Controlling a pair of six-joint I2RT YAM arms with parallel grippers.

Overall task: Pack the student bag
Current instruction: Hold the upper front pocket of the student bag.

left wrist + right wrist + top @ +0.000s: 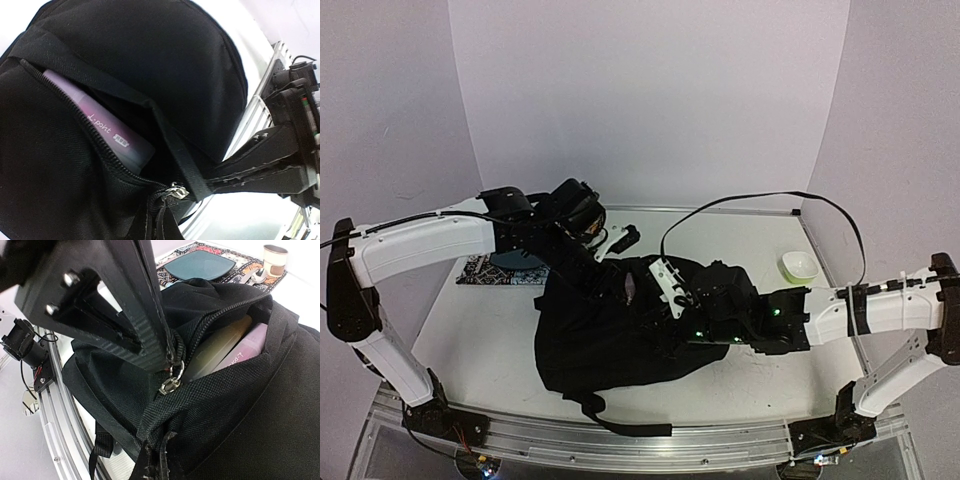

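Black ribbed fingers [150,325] of the left gripper fill much of the right wrist view. The right gripper's fingers are pressed together on the black fabric edge at the mouth of the main compartment.

Large floppy black fabric student bag [610,345]: lies slumped in the middle of the white table [470,340], between the two arms, with a shoulder strap trailing toward the near edge. Its main zip is partly undone.

Contents visible through the gap: a flat purple pack [107,127] with white lettering, and just beside it a pale translucent flat case [220,347].

Left gripper [212,182]: closed at the silver metal zipper pull.

Beyond the bag, far left: a dark teal oval plate [200,264] resting on a patterned placemat [245,265], with a small beige cup [275,257] near it. A small white-and-green bowl [798,265] stands well apart at the far right.
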